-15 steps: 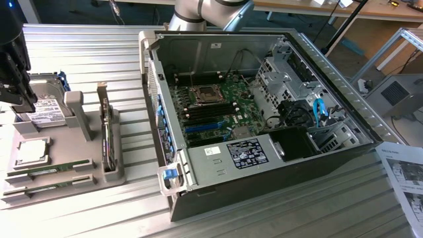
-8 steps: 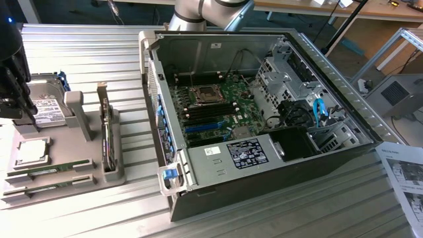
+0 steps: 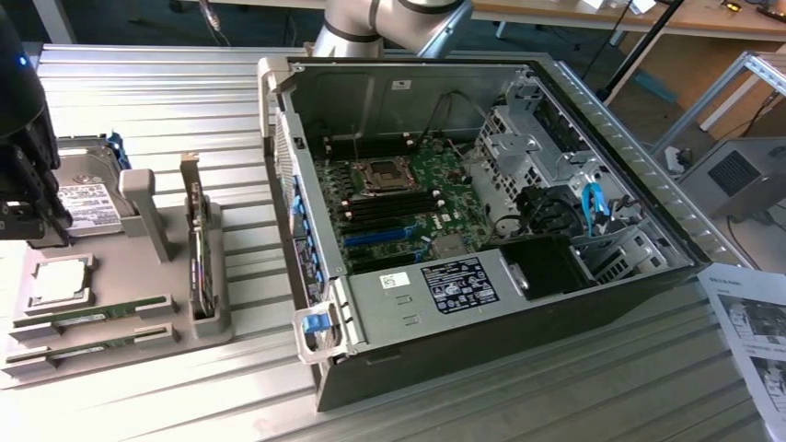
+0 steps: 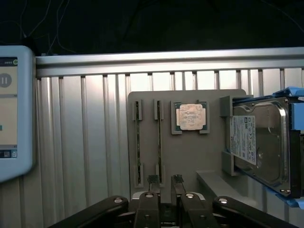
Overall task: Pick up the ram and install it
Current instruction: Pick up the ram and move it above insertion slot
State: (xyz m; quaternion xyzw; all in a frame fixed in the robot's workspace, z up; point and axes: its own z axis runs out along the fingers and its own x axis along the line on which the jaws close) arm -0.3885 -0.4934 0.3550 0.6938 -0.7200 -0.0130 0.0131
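Note:
Two ram sticks, thin green boards, lie side by side in slots of the grey tray [image 3: 147, 331]: one ram [image 3: 92, 313] and a second ram [image 3: 80, 348]. The wrist view has them as ram [image 4: 138, 142] and ram [image 4: 159, 142]. My gripper [image 4: 165, 180] hovers above the tray, open, with nothing between its fingertips and one ram stick just beyond them. In the exterior view the gripper [image 3: 28, 226] is a dark body at that view's left edge, over the tray. The open computer case [image 3: 294, 166] shows its motherboard with black memory slots [image 3: 387, 207].
On the tray also sit a square silver processor [image 4: 191, 116], a hard drive [image 4: 261, 142] and an upright expansion card [image 3: 197, 239]. A tablet screen [image 4: 14, 109] lies on the ribbed metal table [image 4: 85, 142]. A printed sheet [image 3: 749, 322] lies at the exterior view's right.

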